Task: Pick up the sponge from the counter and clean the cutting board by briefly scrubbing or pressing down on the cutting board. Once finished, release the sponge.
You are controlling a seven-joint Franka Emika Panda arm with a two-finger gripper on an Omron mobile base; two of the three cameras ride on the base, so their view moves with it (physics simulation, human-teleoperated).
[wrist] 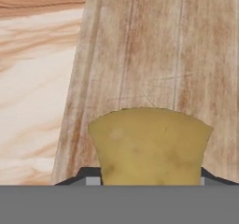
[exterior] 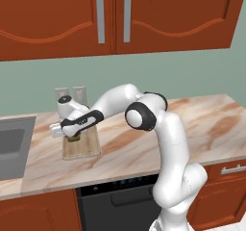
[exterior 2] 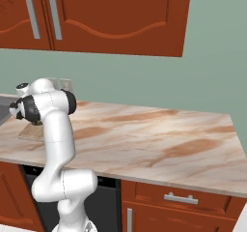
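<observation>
Sponge (wrist: 149, 146) fills the near part of the hand view, a mustard-yellow block pinched between the two dark finger tips, whose edges peek out at either side of it. So the gripper (exterior: 72, 137) is closed on the sponge, jaws drawn in against its flanks.

Directly beneath the sponge lies the cutting board (wrist: 154, 55), a light-tan wooden slab with lengthwise grain stripes. From the left base view the sponge (exterior: 73, 138) sits low over the board's middle, at or right on its surface; whether it truly presses down I cannot tell.

Beside the board, the counter (wrist: 32, 78) shows its pale marbled stone with orange-brown veins. In the left base view the board (exterior: 84, 148) lies on that counter (exterior: 192, 124), with a grey sink basin (exterior: 12, 146) to the board's left and two wall outlets (exterior: 71, 94) on the green wall behind it. Red-brown wall cabinets (exterior: 115, 13) hang above the board. Below the counter's front edge, just right of the board, sits a dark dishwasher front (exterior: 117, 198).

In the right base view the arm's white body covers most of the board (exterior 2: 30, 133), leaving only a tan sliver at the far left of the counter (exterior 2: 159, 139).
</observation>
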